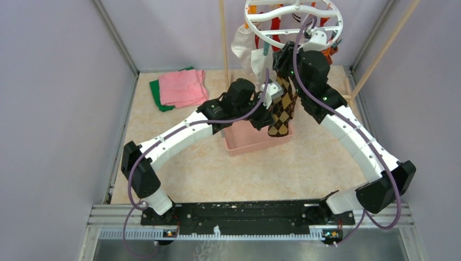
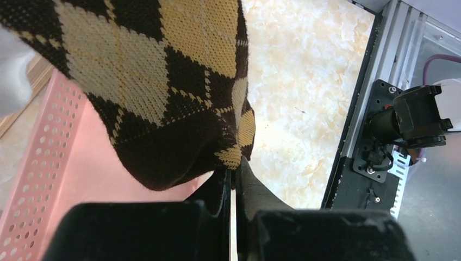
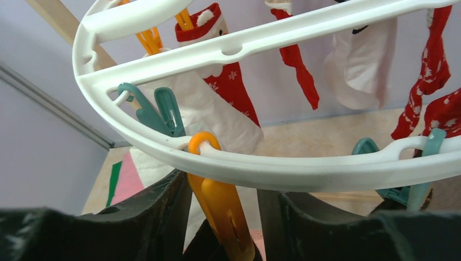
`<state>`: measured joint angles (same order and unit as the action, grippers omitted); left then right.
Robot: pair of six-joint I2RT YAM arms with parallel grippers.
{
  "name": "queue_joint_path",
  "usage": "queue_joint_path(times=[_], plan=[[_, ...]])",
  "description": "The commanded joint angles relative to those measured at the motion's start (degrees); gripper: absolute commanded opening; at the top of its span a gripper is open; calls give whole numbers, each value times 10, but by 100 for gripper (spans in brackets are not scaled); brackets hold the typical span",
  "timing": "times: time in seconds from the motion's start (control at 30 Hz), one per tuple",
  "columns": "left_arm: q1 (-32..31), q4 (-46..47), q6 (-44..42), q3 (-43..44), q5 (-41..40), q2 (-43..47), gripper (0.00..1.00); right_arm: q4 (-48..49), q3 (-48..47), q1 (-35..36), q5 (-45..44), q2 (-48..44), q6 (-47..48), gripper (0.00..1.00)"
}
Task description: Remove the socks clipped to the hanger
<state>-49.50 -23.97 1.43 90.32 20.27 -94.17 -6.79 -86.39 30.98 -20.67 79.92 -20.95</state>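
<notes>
Socks are mostly on the hanger (image 3: pixel 304 168): a plain red one (image 3: pixel 296 60), a white one (image 3: pixel 359 65) and a red one with white pattern (image 3: pixel 435 70) hang from the white ring at the top centre of the cell, between the wooden rack poles

argyle sock (image 1: pixel 282 109) hangs straight down from the ring's near side, toe over the pink basket (image 1: pixel 250 147)

left gripper (image 2: pixel 234 176): jaws narrowed to a thin slit, closed on the toe corner of the argyle sock, basket wall just beside it

right gripper (image 3: pixel 223 185): raised to the ring's underside, jaws wide, straddling an orange clip (image 3: pixel 220 212) that hangs from the rim. Left finger is right against the clip, right finger shows a gap, nothing squeezed

teal clip (image 3: pixel 157 111) sits just beside the orange one on the same rim

pink cloth (image 1: pixel 182 87) and green cloth (image 1: pixel 156 92) lie folded on the table at the far left, well apart from both arms
</notes>
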Motion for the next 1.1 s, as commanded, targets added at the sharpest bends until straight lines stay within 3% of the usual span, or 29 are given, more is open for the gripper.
queue_joint_path(times=[0.0,0.13,0.3,0.6,0.77,1.07], plan=[[-4,17,-5,19,-7,2,0,40,-27,6,-31,-1,3,43],[-4,18,-7,11,-15,3,0,63,-13,6,-25,-15,7,32],[-4,20,-9,-3,-41,9,0,91,-8,6,-1,-26,9,0],[15,7,-55,-66,-197,45,0,90,33,-39,76,-68,-53,0],[57,6,-55,-87,-195,50,0,92,53,-57,120,-78,-72,0],[61,29,-50,-99,-167,24,0,107,77,-86,224,-85,-123,0]])
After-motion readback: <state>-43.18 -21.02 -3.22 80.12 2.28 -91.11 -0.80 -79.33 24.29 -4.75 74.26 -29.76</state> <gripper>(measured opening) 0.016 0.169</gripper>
